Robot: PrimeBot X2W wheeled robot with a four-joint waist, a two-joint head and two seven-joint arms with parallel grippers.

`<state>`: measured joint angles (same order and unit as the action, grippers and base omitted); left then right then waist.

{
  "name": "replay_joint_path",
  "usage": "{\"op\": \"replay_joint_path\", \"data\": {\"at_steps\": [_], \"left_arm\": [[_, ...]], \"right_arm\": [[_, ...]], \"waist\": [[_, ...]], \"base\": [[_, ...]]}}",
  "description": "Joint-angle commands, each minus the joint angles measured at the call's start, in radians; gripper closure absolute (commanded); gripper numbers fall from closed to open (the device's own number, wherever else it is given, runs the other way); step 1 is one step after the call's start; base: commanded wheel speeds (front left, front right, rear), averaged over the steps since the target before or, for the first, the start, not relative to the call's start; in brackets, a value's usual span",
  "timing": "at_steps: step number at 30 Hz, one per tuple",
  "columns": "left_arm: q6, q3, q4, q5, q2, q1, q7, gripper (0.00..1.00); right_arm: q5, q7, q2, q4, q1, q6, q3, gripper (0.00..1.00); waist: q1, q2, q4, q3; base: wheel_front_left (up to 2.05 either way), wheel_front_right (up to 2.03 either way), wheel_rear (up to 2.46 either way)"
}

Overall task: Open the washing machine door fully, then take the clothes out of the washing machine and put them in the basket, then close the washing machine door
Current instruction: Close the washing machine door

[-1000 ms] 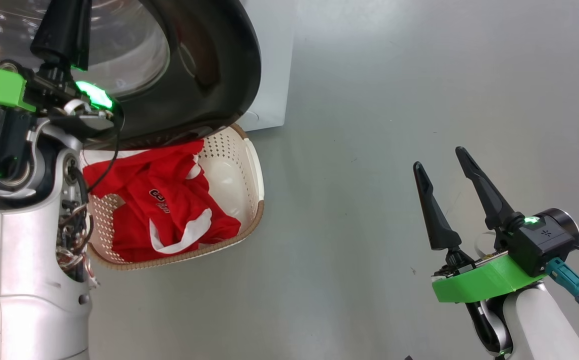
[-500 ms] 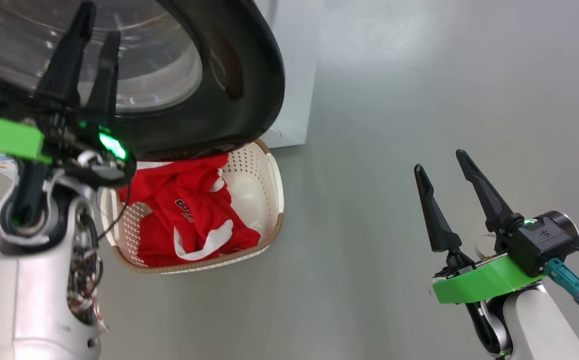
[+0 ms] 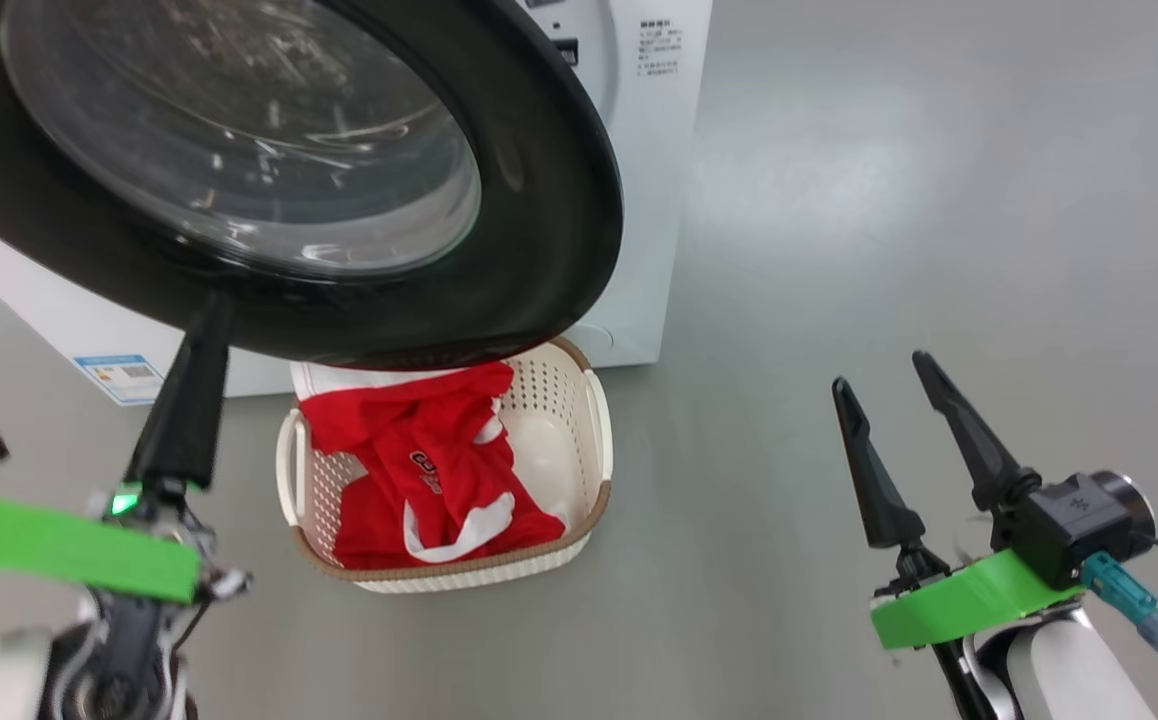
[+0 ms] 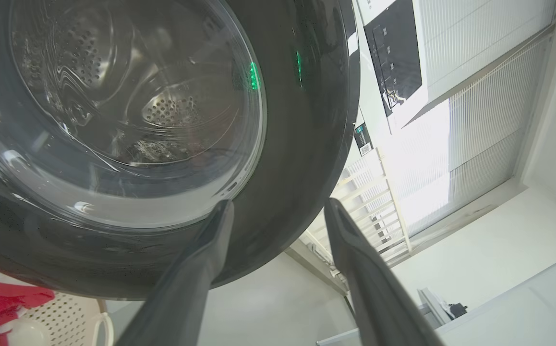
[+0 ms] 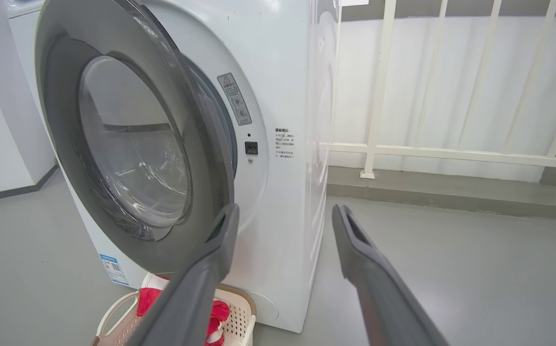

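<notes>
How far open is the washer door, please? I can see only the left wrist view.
Observer: In the right wrist view the door stands partly open, its free edge well off the washer front.
Operator: Are any clothes out?
Observer: In the head view red clothes with white trim lie in the basket, which sits under the door's lower edge.
Operator: Where is the right tool?
Observer: The right tool is open over the floor, apart from the basket.

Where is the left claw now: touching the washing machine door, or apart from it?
Cannot tell. In the left wrist view the left claw overlaps the black rim of the washing machine door, but neither contact nor a gap is plain.
</notes>
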<state>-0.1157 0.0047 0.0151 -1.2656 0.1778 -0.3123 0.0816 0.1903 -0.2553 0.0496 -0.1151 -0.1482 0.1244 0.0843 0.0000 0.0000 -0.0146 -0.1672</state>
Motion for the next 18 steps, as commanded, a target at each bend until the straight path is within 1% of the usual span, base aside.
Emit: {"op": "replay_joint_path", "data": {"at_steps": [1,5,6,10,15,18], "left_arm": [[-0.011,0.015,-0.055,0.074,0.048,0.031,-0.04,0.0],[-0.014,-0.016,-0.119,0.222,0.081,0.122,-0.154,0.0],[-0.014,-0.016,-0.119,0.222,0.081,0.122,-0.154,0.0],[-0.014,-0.045,-0.141,0.352,0.118,0.186,-0.25,0.0],[-0.01,-0.051,-0.12,0.477,0.137,0.255,-0.311,0.0],[-0.001,-0.048,-0.108,0.577,0.15,0.288,-0.331,0.0]], "right_arm": [[-0.007,-0.006,0.001,0.018,0.01,0.006,0.024,0.0],[-0.011,-0.006,0.001,0.015,0.023,0.006,0.022,0.0],[-0.011,-0.006,0.001,0.015,0.023,0.006,0.022,0.0],[-0.015,-0.006,0.001,0.017,0.034,0.006,0.019,0.0],[-0.016,-0.006,0.001,0.025,0.05,0.006,0.004,0.0],[-0.018,-0.006,0.001,0.04,0.059,0.006,-0.004,0.0]], "waist": [[0.0,0.0,0.019,0.039],[0.0,0.0,0.023,0.068],[0.0,0.0,0.023,0.068],[0.0,0.0,0.023,0.091],[0.0,0.0,0.007,0.125],[0.0,0.0,-0.006,0.138]], "base": [[0.0,0.0,0.0],[0.0,0.0,0.0],[0.0,0.0,0.0],[0.0,0.0,0.0],[0.0,0.0,0.0],[0.0,0.0,0.0]]}}
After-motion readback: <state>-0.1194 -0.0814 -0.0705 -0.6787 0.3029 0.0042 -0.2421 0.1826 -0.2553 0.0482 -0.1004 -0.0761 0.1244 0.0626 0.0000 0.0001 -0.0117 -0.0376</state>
